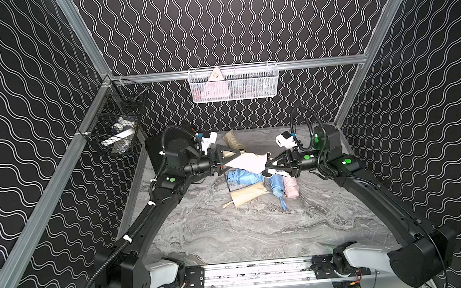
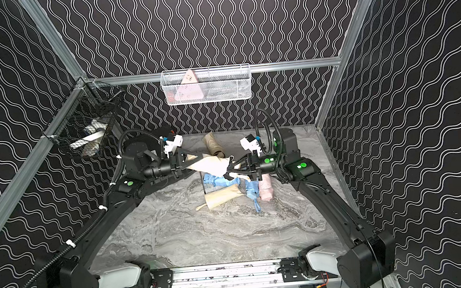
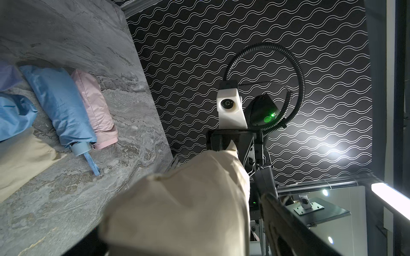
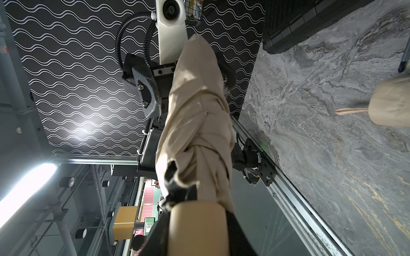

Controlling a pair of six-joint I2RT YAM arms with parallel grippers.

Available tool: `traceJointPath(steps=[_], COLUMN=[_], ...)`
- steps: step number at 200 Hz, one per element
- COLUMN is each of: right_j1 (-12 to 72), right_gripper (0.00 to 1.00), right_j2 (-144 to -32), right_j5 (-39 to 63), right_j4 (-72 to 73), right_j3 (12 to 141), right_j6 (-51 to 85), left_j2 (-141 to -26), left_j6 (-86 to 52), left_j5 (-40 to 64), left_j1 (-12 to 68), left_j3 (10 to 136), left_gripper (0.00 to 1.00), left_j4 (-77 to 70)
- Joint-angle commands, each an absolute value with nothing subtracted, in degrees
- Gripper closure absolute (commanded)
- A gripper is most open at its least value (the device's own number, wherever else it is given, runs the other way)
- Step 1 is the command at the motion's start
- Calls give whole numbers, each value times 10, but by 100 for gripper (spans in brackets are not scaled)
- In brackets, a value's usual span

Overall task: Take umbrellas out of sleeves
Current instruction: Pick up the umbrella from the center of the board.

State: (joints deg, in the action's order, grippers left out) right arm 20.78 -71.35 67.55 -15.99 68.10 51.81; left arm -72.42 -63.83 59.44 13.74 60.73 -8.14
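We see both arms meet over the grey marble counter point(image 1: 231, 235). A cream folded umbrella point(image 1: 249, 161) hangs in the air between them, lying sideways above a pile of other things.

The right pincer point(image 1: 267, 166) is clamped on the umbrella's stubby cream handle point(image 4: 196, 228). In the right wrist view, black fingers sit tight on both sides of that handle. Next to the handle the cloth is crinkled and bunched. The far end looks smoother, like a cream sleeve point(image 3: 182, 206) pulled over it, but we cannot tell for sure.

The left pincer point(image 1: 232, 161) is at that far end. Its jaws stand wide apart, with the cream cloth between them. In the right wrist view, one left finger point(image 4: 148, 95) shows a small gap next to the cloth.

Below, more things lie close together on the counter. There is a crumpled light blue umbrella point(image 1: 243, 176). A second light blue umbrella with a round handle and a strap loop point(image 1: 277, 186) lies side by side with a pink folded umbrella point(image 1: 291, 186), and the two touch. A smooth cream bundle with a loop point(image 1: 249, 193) lies just in front of the crumpled blue one. A tan bundle point(image 1: 233, 140) lies near the back wall. A bit of lilac cloth point(image 3: 6, 75) peeks into the left wrist view.

A black hard case point(image 4: 288, 22) sits at the back, behind the left arm. A white wire basket point(image 1: 234, 83) hangs on the back wall and a black wire basket point(image 1: 113, 120) hangs on the left wall.
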Motion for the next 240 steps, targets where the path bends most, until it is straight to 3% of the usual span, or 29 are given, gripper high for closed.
traceJointPath(steps=[1,50,108,156,240], right_j1=[212,221,221,221,237], right_gripper=[86,86,86,86,85], right_j2=[-707,-697,-694,-694,-721], right_j5=[694,703,696,692,684], right_j4=[-174,-216,-241,-253,-272], right_j3=[694,695,692,687,690], right_j6=[489,461,439,424,404], left_j2=[-722,-727,-728,-706,-689], left_j6=[-622,-622,-666,-669,-688], left_j5=[611,637,672,688,693], left_j1=[130,128,136,136,127], left_j3=[615,633,604,586,539], left_gripper=[12,12,22,23,47], left_j4=[-70,-47,-105,-104,-127])
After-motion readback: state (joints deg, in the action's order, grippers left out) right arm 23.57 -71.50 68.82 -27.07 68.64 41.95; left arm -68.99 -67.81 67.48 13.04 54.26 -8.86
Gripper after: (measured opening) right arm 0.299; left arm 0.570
